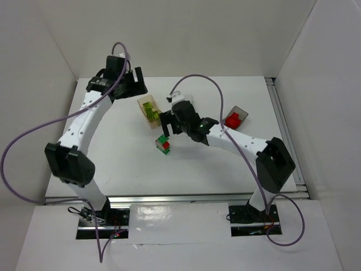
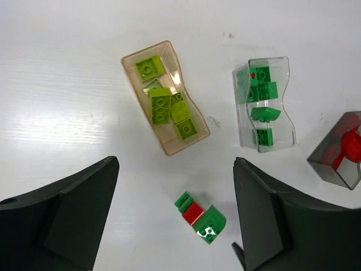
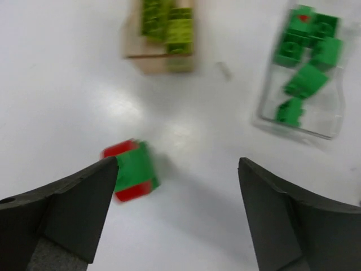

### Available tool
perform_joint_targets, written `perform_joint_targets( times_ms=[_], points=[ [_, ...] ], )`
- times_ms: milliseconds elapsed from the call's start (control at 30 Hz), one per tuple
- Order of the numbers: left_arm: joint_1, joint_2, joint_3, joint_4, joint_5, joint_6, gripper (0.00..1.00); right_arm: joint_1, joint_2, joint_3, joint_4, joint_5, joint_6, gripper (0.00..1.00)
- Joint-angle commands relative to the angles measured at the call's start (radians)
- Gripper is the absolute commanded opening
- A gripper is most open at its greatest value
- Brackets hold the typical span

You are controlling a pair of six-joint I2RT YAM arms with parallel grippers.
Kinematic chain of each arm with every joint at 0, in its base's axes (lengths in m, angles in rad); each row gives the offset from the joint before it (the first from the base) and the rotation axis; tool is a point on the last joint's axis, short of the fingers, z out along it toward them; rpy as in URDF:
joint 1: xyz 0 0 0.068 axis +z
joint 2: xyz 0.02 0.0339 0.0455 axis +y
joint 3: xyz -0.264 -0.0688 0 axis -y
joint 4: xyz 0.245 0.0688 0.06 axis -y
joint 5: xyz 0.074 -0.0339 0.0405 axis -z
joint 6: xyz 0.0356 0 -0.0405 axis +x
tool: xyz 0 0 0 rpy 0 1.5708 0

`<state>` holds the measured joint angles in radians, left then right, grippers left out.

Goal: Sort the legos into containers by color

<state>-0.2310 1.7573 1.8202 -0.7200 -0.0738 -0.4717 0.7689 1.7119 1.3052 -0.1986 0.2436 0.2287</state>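
Left wrist view: left fingers (image 2: 62,220) and right fingers (image 3: 62,214) open and empty, I judge the red-and-green brick stack (image 2: 198,217) on the bench (image 2: 56,84) needs gripping and splitting next.

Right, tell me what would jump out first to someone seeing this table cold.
The eye lands on the lone red-and-green stack, lying loose on the white table on the arms' side of the bins. Beyond it the sorted colours stand out: yellow-green bricks in the orange-tan bin, green bricks in the clear bin to its right, and red bricks in the dark grey bin at the far right.
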Motion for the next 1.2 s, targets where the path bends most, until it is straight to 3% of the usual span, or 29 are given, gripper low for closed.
perform_joint_targets(
  times_ms=[0,100,333,667,933,1167],
  points=[
    [0.037,-0.091,-0.093,0.007,-0.077,-0.010,0.92,0.032,-0.077,-0.058,0.080,-0.150,-0.118,0.99],
    [0.062,-0.114,-0.145,-0.016,-0.063,-0.019,1.00,0.055,-0.048,-0.005,-0.007,-0.188,-0.147,0.99],
    [0.082,-0.145,-0.213,-0.025,-0.052,-0.019,0.97,0.076,0.113,0.147,-0.139,-0.101,-0.002,0.99],
    [0.082,-0.154,-0.243,-0.007,-0.009,-0.028,0.94,0.098,0.238,0.256,-0.219,0.000,0.080,0.99],
    [0.082,-0.145,-0.252,0.014,0.055,-0.028,0.92,0.076,0.120,0.131,-0.300,0.114,0.107,0.91],
    [0.073,-0.136,-0.252,0.024,0.086,-0.028,0.90,0.067,0.037,0.082,-0.340,0.080,0.188,0.90]
  ],
)
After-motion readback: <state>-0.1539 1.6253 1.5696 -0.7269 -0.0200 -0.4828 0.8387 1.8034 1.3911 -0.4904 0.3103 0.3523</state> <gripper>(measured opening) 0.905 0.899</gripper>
